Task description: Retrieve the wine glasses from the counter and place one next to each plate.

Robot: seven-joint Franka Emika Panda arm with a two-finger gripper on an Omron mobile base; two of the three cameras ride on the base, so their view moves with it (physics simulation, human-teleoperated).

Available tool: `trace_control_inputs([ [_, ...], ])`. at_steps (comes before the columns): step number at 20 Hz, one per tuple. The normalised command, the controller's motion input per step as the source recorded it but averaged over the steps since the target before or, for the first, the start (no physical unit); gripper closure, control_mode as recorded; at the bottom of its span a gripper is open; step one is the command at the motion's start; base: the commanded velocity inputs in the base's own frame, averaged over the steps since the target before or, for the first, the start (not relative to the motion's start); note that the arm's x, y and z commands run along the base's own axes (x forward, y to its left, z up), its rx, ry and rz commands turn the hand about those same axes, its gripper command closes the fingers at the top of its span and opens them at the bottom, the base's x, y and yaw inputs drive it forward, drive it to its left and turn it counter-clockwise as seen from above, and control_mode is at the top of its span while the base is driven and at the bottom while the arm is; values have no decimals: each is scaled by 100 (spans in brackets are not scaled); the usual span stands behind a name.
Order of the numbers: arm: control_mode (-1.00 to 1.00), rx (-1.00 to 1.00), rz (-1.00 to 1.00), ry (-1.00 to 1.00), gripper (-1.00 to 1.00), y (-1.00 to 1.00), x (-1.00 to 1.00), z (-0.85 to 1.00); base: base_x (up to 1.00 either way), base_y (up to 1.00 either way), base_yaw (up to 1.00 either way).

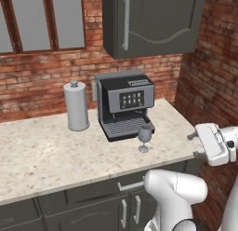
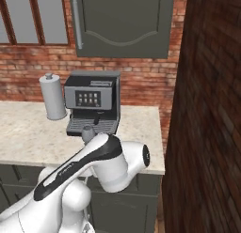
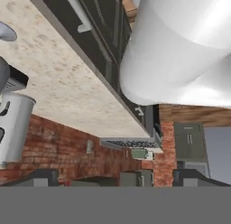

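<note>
The white end effector (image 1: 191,145) hangs off the counter's right front corner, its fingers spread apart and empty. Left of it and well apart, a small smoky grey stemmed wine glass (image 1: 145,138) stands upright on the light beige speckled stone counter (image 1: 51,155), just before the dark grey coffee machine (image 1: 124,104); farther left is a tall grey cylindrical canister (image 1: 76,106).

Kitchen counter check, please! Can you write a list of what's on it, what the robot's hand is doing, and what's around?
Surface: counter, beige speckled stone, dark cabinets below.
Job's things: one wine glass upright in front of the coffee machine; no plates seen.
Clutter: coffee machine; grey canister to its left.
Hand: hand open, holding nothing, beside the counter's right end, apart from the glass.
Cables: nothing seen.
Surroundings: brick wall, window, wall cabinet.
</note>
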Motion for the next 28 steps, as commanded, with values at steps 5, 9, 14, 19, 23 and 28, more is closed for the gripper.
trace_control_inputs([
  [5, -100, 1, 1, 0, -100, -6, 71, -44, 0, 0, 0],
  [9, -100, 0, 0, 0, -100, 0, 60, -35, 0, 0, 0],
  [14, -100, 0, 0, 0, -100, 0, 50, -34, 0, 0, 0],
  [19, -100, 0, 0, 3, -100, 0, 49, -38, 0, 0, 0],
  [23, -100, 0, 1, 5, -100, 0, 43, -32, 0, 0, 0],
  [28, -100, 0, 1, -1, -100, 1, 16, -4, 0, 0, 0],
])
